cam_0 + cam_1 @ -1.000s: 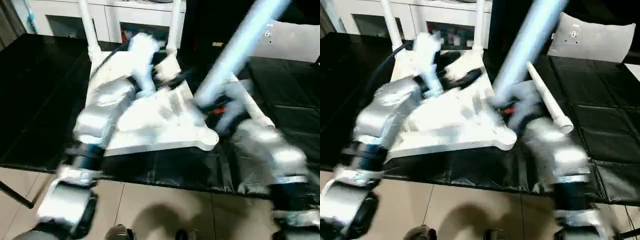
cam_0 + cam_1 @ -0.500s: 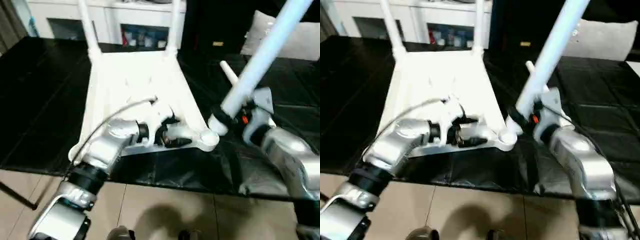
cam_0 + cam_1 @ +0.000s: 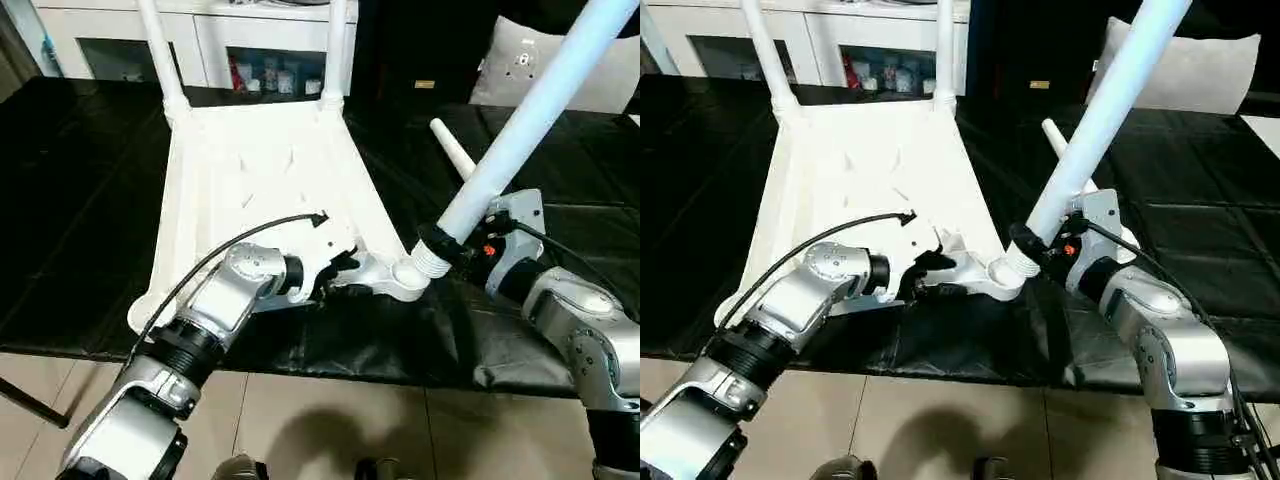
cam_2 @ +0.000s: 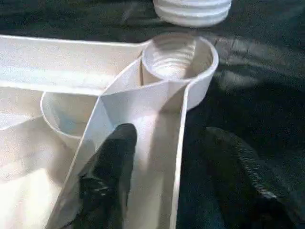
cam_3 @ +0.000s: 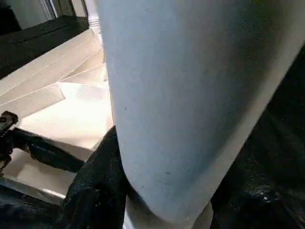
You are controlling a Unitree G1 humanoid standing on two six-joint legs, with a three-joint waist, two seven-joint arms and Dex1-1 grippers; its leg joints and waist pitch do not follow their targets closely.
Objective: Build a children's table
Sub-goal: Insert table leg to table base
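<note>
Now right end effector [image 3: 1038, 250] clenched on leg [image 3: 1095, 130]; left end effector [image 3: 335, 283] astride tabletop [image 3: 250, 170] rim.

We find the near corner crowded: our left gripper [image 3: 340, 282] sits at the tabletop [image 3: 250, 170] rim, and the slanted leg [image 3: 520, 120] in our right gripper [image 3: 1045, 250] bars the socket [image 4: 178, 57]. Two upright legs [image 3: 155, 50] fence the far edge. Black cover [image 3: 70, 200] lies bare on the left side.

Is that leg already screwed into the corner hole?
No. The leg's threaded end hangs just above the empty corner socket.
</note>
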